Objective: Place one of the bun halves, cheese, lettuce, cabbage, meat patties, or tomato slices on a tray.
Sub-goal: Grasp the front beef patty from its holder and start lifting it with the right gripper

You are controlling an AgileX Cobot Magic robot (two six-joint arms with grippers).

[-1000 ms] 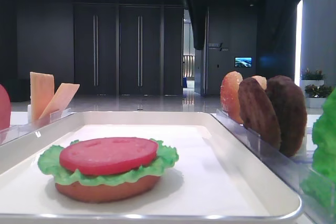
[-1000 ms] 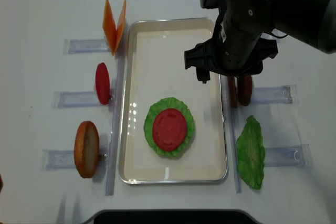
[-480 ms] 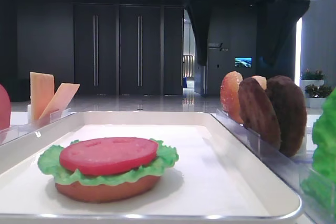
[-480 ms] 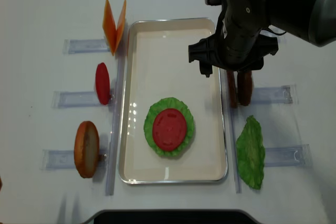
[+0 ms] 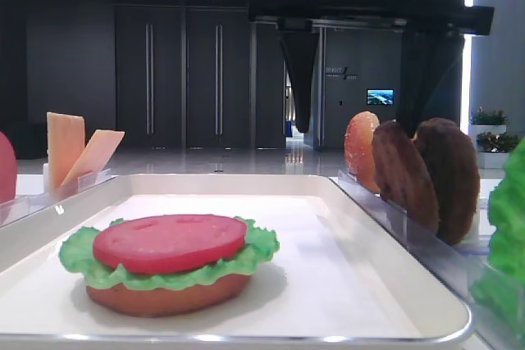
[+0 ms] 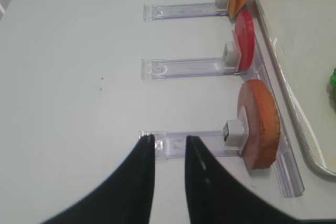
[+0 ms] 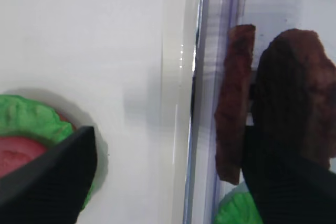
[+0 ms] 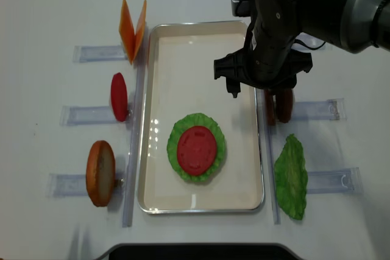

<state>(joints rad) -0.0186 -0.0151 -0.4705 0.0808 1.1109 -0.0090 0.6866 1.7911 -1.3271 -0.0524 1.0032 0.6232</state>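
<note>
White table (image 8: 49, 16) under everything. Clear plastic racks (image 8: 91, 114) in two columns on table: three along its left part, more along right part (image 8: 332, 181). Beyond table's far edge, dark hall with tall double doors (image 5: 184, 79), small lit screen (image 5: 380, 97).

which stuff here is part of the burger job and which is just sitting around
Job:
tray
meat patties
tomato slices
lettuce
bun halves
cheese
right gripper

Just there:
clear racks
white table
</note>
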